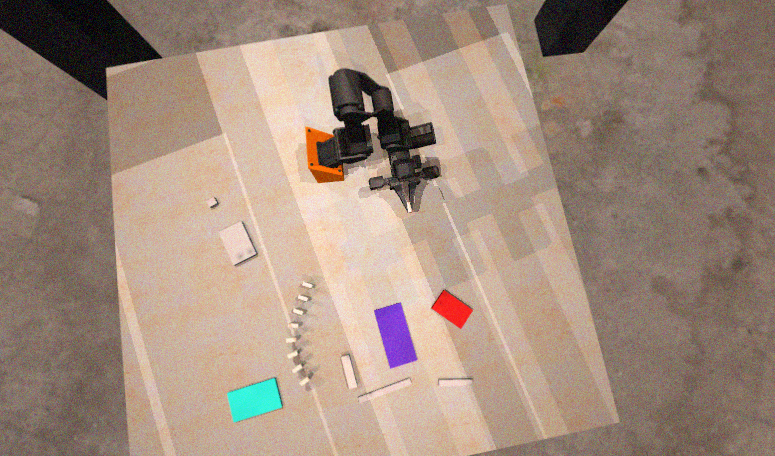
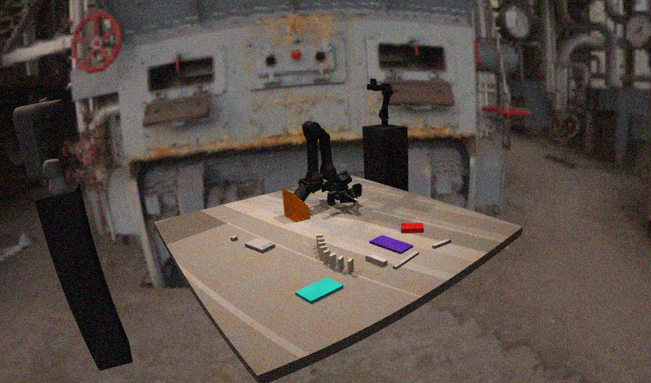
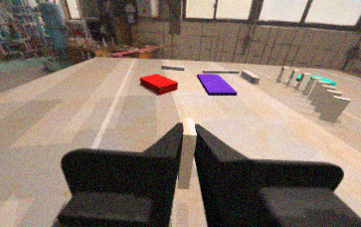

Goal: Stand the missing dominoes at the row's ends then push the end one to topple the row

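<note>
- The pincer [image 3: 188,136] is nearly shut, its 2 black fingers clamped on a pale domino [image 3: 188,149] that stands on edge between them, its top end poking just past the fingertips.
- In the top view the pincer [image 1: 411,202] sits just beside the arm's orange base [image 1: 322,164], low over the table [image 1: 169,169]; whether the domino touches the surface I cannot tell.
- The standing row [image 1: 299,334], a gentle curve of about 8 pale dominoes, lies well ahead of the pincer and off to one side; in the wrist view the row [image 3: 322,97] appears far ahead at the right.
- Straight ahead lie a purple tile [image 3: 216,84] and a red tile [image 3: 158,83], well apart from the fingertips.
- Beyond those, 3 pale pieces lie flat: 1 short block [image 1: 349,371] just beside the row's far end, 1 long strip [image 1: 385,389] and 1 shorter strip [image 1: 455,382].
- A cyan tile [image 1: 254,399] lies past the row's far end.
- A flat grey slab [image 1: 237,243] and 1 tiny cube [image 1: 211,202] lie well off to the side beyond the row.
</note>
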Controlling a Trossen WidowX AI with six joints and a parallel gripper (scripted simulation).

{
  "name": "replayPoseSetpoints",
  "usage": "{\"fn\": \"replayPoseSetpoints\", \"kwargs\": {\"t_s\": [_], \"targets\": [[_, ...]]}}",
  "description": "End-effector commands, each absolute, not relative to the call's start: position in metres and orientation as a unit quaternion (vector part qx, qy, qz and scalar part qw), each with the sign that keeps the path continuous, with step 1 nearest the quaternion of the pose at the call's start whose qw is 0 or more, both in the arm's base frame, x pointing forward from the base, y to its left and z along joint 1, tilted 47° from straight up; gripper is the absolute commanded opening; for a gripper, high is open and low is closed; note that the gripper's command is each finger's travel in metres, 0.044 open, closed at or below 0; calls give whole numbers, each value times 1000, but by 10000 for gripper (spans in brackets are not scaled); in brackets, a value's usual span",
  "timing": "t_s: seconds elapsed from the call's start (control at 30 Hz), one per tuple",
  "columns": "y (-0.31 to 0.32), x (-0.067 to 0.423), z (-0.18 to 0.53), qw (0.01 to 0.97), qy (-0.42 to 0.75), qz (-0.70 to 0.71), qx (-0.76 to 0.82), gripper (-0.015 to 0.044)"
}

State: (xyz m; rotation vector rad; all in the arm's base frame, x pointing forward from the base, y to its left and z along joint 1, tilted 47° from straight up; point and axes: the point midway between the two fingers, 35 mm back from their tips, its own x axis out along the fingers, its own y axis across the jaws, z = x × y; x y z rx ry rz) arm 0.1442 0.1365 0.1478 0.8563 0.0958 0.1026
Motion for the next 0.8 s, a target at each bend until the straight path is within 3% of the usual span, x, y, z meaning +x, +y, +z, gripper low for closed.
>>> {"fn": "replayPoseSetpoints", "kwargs": {"t_s": [0.0,0.77], "targets": [[140,146,143,910,46,48,408,25],[148,154,121,922,39,34,385,25]]}}
